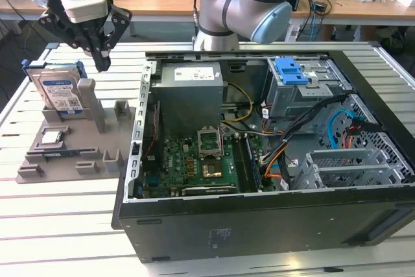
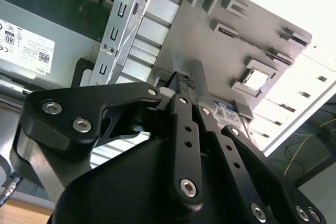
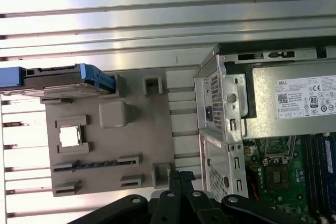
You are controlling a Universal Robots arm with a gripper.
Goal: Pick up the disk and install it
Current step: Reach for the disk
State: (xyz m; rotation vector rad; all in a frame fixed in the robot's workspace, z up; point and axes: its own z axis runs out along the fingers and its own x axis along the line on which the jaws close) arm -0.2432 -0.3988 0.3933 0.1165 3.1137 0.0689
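Observation:
The disk (image 1: 61, 92) stands on edge in a slot at the back of the grey holder plate (image 1: 65, 157), its white-and-blue label facing the front and its blue frame around it. From above, in the first wrist view, the disk (image 3: 63, 77) appears edge-on. My gripper (image 1: 102, 63) hangs just above the plate, a little to the exterior view's right of the disk and apart from it. Its black fingers (image 2: 185, 82) are pressed together with nothing between them. In the first wrist view the gripper (image 3: 178, 176) points at the plate's edge nearest the computer case.
The open computer case (image 1: 259, 225) lies at the exterior view's right of the plate, with a blue bracket (image 1: 290, 69) on its drive cage. A small square chip (image 1: 52, 137) and grey posts (image 1: 91, 105) sit on the plate. The slatted metal table (image 3: 157, 14) surrounds everything.

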